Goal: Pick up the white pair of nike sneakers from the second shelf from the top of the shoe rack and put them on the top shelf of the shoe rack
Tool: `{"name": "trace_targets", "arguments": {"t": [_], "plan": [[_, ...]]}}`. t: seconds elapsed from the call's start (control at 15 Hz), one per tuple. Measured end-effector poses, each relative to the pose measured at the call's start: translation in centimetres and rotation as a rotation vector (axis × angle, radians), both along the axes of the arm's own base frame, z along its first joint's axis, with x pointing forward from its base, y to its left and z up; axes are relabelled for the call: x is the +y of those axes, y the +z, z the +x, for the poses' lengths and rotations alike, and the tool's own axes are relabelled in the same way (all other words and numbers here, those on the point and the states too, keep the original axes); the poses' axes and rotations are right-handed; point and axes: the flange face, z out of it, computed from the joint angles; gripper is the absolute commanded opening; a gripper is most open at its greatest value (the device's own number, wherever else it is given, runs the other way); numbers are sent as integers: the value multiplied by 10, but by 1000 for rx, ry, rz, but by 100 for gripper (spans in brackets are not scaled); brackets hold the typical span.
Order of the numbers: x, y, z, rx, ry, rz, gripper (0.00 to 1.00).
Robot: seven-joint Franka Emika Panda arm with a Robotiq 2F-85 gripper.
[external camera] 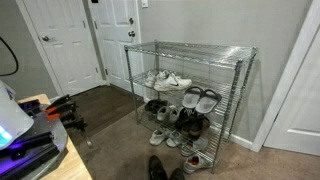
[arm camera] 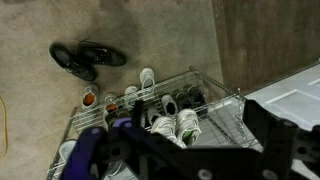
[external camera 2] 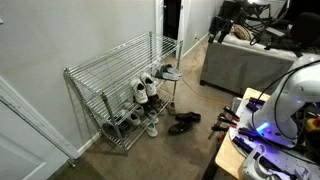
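While the white sneakers (external camera: 168, 79) sit on the rack (external camera: 190, 50), the gripper (arm camera: 182, 138) hangs wide open, holding nothing.

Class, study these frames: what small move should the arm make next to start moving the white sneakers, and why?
Probably advance the open tool toward the pair of white lace-up sneakers on the chrome wire rack's second shelf from the top. The tool hangs well short of the rack and holds nothing; both sneakers sit side by side there, untouched.
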Motion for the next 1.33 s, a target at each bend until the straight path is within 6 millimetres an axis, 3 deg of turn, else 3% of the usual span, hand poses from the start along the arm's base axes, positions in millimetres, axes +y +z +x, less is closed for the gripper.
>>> {"name": "trace_targets", "arguments": {"t": [0.67, 0.8, 1.0, 1.33], "plan": [[2, -1, 0, 2, 3, -3, 100], [4, -5, 7, -52, -7, -17, 100], [1, -33, 26, -139, -60, -8, 100], [-20, -101, 57, -233, -145, 30, 100]]}}
